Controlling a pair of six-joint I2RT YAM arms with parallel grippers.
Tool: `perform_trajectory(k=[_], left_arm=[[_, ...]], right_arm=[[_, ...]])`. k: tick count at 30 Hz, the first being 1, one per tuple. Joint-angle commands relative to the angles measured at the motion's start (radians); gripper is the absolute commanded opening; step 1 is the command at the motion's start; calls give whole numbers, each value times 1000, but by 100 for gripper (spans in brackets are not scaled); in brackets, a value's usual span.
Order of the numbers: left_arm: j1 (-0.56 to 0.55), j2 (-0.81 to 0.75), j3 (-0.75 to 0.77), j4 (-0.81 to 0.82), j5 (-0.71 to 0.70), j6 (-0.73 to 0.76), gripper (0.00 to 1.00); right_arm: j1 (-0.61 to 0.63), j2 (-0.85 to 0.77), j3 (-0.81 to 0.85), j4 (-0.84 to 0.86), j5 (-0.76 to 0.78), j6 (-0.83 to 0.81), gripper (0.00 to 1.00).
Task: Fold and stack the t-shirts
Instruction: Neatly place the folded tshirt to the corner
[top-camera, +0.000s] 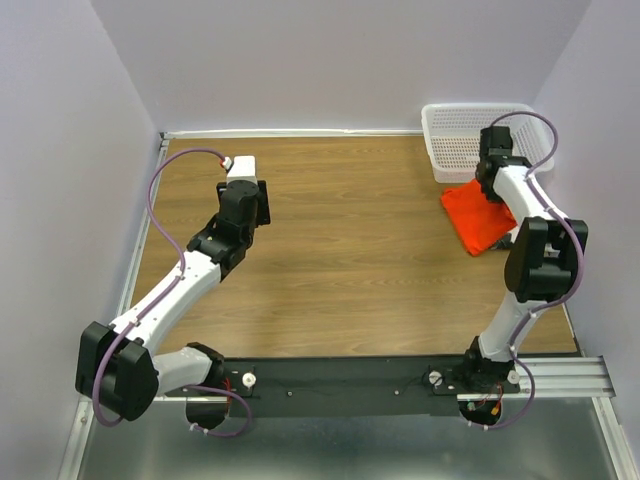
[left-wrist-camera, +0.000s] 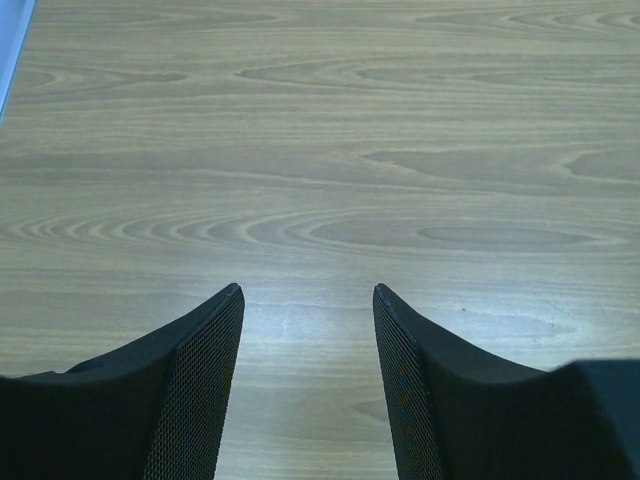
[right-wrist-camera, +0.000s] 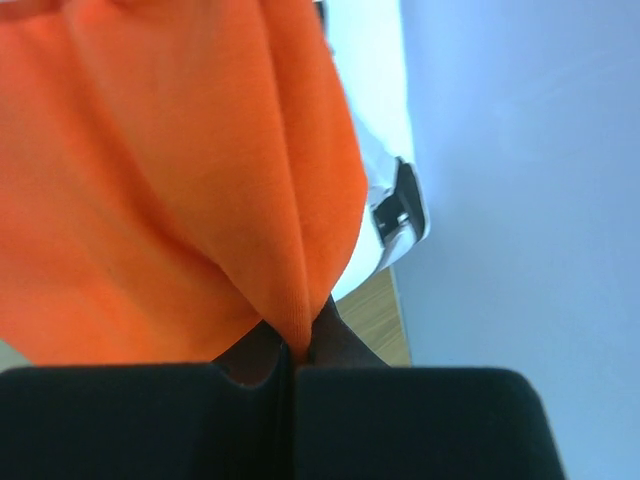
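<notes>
- The t-shirt (top-camera: 480, 218) is bright orange-red, thin soft cloth with no print. It hangs folded from the right gripper near the table's (top-camera: 350, 250) far right corner, with a pointed flap trailing toward the near edge.
- Its far edge is close to the near wall of a white plastic mesh basket (top-camera: 455, 135). The basket is rectangular with rounded corners and is tucked into the far right corner.
- The tabletop is a smooth, pale-brown wood-grain surface with long oval grain rings, framed by a metal rail along its left edge.
- The right gripper (right-wrist-camera: 302, 348) has its black fingers pressed together on a narrow fold of the t-shirt. In the wrist view the cloth drapes in soft vertical creases above the pinch.
- The right arm rises from its base at the near edge, elbow bent high. Its forearm reaches toward the far right corner and the wrist tips down over the cloth.
- The left gripper (left-wrist-camera: 308, 295) has its fingers (left-wrist-camera: 205, 380) spread apart, holding nothing. They are black and tapered with mesh-textured inner faces, above bare wood.
- The left arm stretches low and diagonally from the near left corner toward the table's far left area.
</notes>
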Motion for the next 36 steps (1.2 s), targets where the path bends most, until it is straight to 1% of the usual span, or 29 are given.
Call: perform_trajectory(k=[1, 12, 14, 15, 17, 18, 20, 21, 22, 23, 24, 25, 26, 27, 28, 29, 30, 31, 32, 33, 34, 35, 36], left_arm=[[-9, -23, -16, 37, -54, -18, 63], [-9, -10, -24, 54, -34, -15, 63], [-8, -7, -25, 57, -31, -15, 63], [-9, -6, -25, 57, -33, -13, 63], [-9, -1, -27, 57, -34, -12, 63], [-9, 0, -27, 57, -34, -12, 63], [-9, 6, -27, 59, -33, -13, 63], [-8, 6, -27, 60, -31, -12, 63], [-9, 9, -27, 60, -30, -12, 63], [-9, 14, -27, 60, -30, -12, 63], [-9, 17, -27, 60, -27, -12, 62], [-9, 20, -27, 62, -25, -13, 63], [-9, 23, -25, 63, -22, -12, 63], [-8, 26, -27, 63, -21, -12, 63], [-8, 28, -25, 63, -21, -10, 63], [-9, 32, -22, 63, -16, -10, 64], [-8, 33, -24, 63, -13, -9, 66], [-9, 34, -22, 63, -10, -9, 66], [-9, 37, -21, 63, 1, -10, 67], [-9, 37, -21, 63, 4, -10, 69], [-9, 39, -19, 63, 7, -10, 70], [-9, 39, -22, 62, 10, -13, 71], [-9, 39, -22, 62, 10, -12, 73]], right_arm=[[-67, 40, 50, 65, -3, -50, 1], [-213, 85, 95, 80, -16, -14, 2], [-242, 91, 105, 87, -39, -7, 4], [-251, 96, 110, 87, -50, -4, 8], [-274, 111, 130, 90, -65, 7, 13], [-279, 120, 136, 91, -69, 9, 17], [-288, 149, 150, 91, -64, 16, 20], [-290, 157, 153, 91, -62, 18, 26], [-290, 168, 154, 91, -61, 21, 29], [-290, 176, 156, 91, -58, 27, 34], [-290, 189, 156, 91, -50, 33, 46], [-290, 192, 155, 91, -41, 41, 52], [-290, 189, 150, 91, -17, 59, 60], [-290, 186, 150, 91, -4, 68, 61], [-290, 180, 150, 91, 8, 76, 64], [-290, 174, 151, 93, 51, 100, 69], [-290, 153, 148, 91, 74, 117, 79], [-290, 136, 147, 91, 107, 140, 81], [-290, 121, 145, 93, 121, 141, 81], [-290, 79, 136, 91, 138, 175, 82], [-290, 55, 130, 93, 143, 188, 84], [-290, 30, 119, 91, 145, 206, 88], [-290, -7, 110, 90, 137, 223, 89]])
